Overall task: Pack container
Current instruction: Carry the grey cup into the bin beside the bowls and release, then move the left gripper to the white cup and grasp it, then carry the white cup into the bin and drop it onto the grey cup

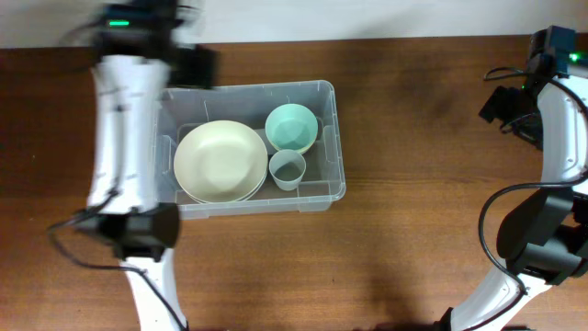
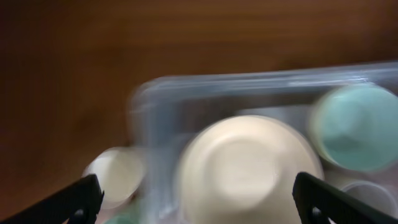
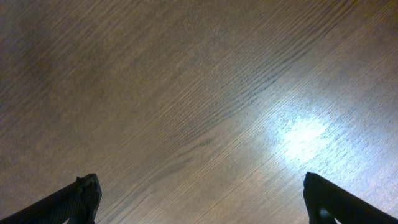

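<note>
Left jaws: stand wide apart, the two dark fingertips [image 2: 79,198] at opposite lower corners of the wrist view, nothing held between them. Directly below them: a large cream bowl [image 2: 245,168], lying inside the container [image 2: 249,84]; the view is blurred. Right jaws: likewise wide apart, fingertips [image 3: 81,198] at the lower corners, nothing held, only bare wood grain with a bright glare patch beneath. Container [image 1: 333,138]: clear plastic, rectangular, rounded rim, resting on the surface [image 1: 413,138] left of centre, towards the far edge. Contents: the cream bowl [image 1: 220,162], filling the left and middle part; a teal bowl [image 1: 292,126] in the far right corner, just beside the cream bowl; a small pale cup [image 1: 288,169] near the right wall, just beside both bowls. Outside the container's left wall, in the left wrist view: a pale rounded form [image 2: 115,177], possibly another bowl, too blurred to identify. Left arm [image 1: 124,138]: white, lying across the container's left end. Right arm [image 1: 560,138]: at the far right edge, well apart from the container.
</note>
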`<state>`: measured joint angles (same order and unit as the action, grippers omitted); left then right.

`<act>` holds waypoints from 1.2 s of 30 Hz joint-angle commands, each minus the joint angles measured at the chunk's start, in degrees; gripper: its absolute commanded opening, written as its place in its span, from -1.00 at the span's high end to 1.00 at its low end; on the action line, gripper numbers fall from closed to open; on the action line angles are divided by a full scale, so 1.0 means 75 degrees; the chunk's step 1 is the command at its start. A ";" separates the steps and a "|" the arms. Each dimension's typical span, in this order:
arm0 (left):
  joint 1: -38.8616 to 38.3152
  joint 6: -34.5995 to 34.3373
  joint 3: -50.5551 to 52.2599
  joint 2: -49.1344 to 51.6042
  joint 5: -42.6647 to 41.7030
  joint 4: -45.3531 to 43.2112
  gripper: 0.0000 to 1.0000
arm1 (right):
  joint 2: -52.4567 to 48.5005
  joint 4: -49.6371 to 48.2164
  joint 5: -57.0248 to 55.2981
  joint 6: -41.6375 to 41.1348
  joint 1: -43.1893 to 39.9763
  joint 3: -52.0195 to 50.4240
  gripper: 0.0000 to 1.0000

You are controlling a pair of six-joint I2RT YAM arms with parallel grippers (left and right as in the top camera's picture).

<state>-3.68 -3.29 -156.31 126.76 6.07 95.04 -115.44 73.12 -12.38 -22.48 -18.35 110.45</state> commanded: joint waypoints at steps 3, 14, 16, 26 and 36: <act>0.2075 -0.1052 -0.0248 -0.0396 -0.0737 0.0221 -0.99 | 0.0070 -0.0012 -0.0012 -0.0061 -0.0006 -0.0006 -0.98; 0.3279 -0.1419 0.4223 -0.0463 -0.0903 -0.0399 -0.99 | 0.0070 -0.0012 -0.0012 -0.0061 -0.0006 -0.0006 -0.98; 0.3276 -0.1422 0.4890 -0.0463 -0.0909 -0.0956 -0.99 | 0.0070 -0.0012 -0.0012 -0.0061 -0.0006 -0.0006 -0.98; 0.3302 -0.1504 0.6706 -0.0460 -0.0906 -0.2495 -0.99 | 0.0070 -0.0012 -0.0012 -0.0061 -0.0006 -0.0006 -0.98; 0.3567 -0.1501 0.6907 -0.0463 -0.0903 -0.3022 0.99 | 0.0070 -0.0012 -0.0012 -0.0061 -0.0006 -0.0006 -0.98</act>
<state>21.96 -14.35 -104.29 123.76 -0.49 72.75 -115.44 73.17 -12.40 -22.48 -18.35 110.43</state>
